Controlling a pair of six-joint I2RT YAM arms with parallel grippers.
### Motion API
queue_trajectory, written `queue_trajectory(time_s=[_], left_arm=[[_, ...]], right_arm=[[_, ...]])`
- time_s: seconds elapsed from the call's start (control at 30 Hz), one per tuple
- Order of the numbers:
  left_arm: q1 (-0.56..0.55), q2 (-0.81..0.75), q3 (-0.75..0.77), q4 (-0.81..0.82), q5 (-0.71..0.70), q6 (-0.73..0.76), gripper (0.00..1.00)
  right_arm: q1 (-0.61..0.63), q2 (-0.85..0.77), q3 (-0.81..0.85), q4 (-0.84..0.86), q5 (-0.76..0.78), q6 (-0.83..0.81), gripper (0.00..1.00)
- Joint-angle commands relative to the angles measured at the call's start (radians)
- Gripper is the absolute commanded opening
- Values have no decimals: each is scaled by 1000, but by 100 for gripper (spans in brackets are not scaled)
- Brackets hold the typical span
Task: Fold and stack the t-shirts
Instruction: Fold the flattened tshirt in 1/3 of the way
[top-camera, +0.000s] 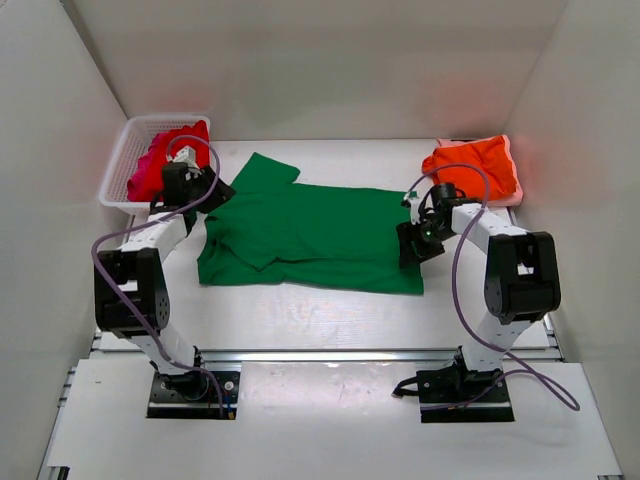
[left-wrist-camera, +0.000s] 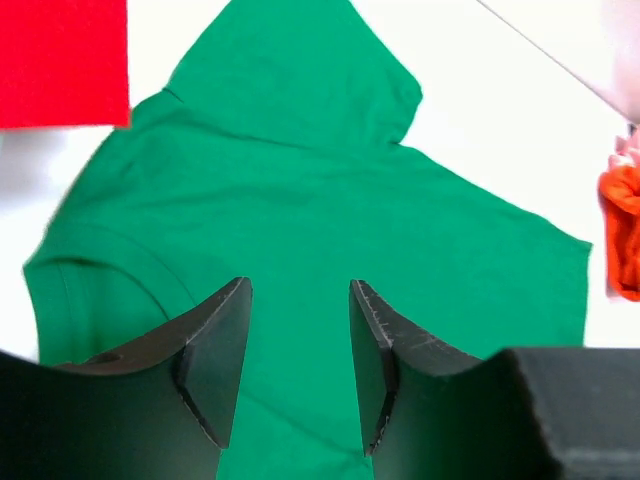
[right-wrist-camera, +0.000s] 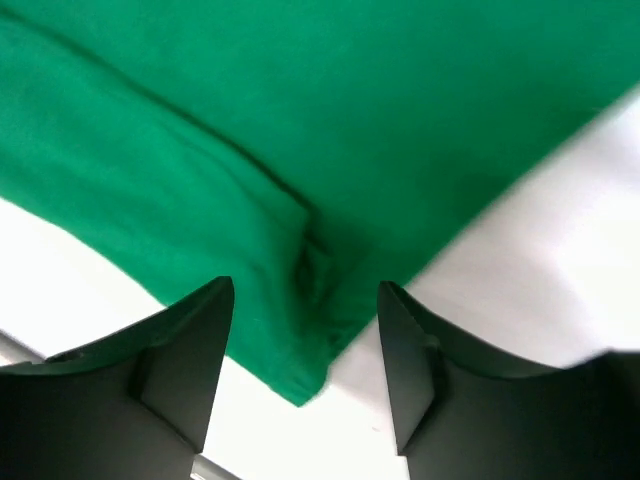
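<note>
A bright green t-shirt (top-camera: 310, 235) lies spread on the table, one sleeve pointing back-left and its near-left side folded over. My left gripper (top-camera: 213, 193) is open above the shirt's left shoulder; its wrist view shows the green shirt (left-wrist-camera: 300, 200) below the spread fingers (left-wrist-camera: 222, 340). My right gripper (top-camera: 413, 245) is open over the shirt's right near corner (right-wrist-camera: 310, 385), which lies between the fingers (right-wrist-camera: 190, 350). A folded orange t-shirt (top-camera: 475, 165) lies at the back right. Red and magenta t-shirts (top-camera: 165, 165) lie in the basket.
A white lattice basket (top-camera: 125, 150) stands at the back left against the wall. White walls close in the table on three sides. The orange t-shirt (left-wrist-camera: 622, 230) shows at the right edge of the left wrist view, red cloth (left-wrist-camera: 62, 60) at its top left.
</note>
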Motion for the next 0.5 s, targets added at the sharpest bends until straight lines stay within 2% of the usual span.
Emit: queue_trajectory(time_s=[0.0, 0.07, 0.13, 0.27, 0.3, 0.47], left_arm=[[-8, -170, -33, -37, 1, -9, 56], [-19, -263, -107, -133, -13, 19, 56], [-25, -349, -179, -196, -25, 27, 55], [-31, -507, -360, -235, -60, 50, 52], [-74, -515, -392, -232, -71, 51, 51], [-111, -403, -432, -203, -155, 67, 47]], right_arm=[[0, -133, 21, 88, 156, 77, 60], [-4, -182, 18, 97, 222, 173, 66], [-6, -229, -5, 117, 193, 229, 63], [110, -363, -160, 215, 175, 370, 49], [127, -381, -189, 255, 167, 396, 49], [226, -355, -312, 439, 107, 520, 47]])
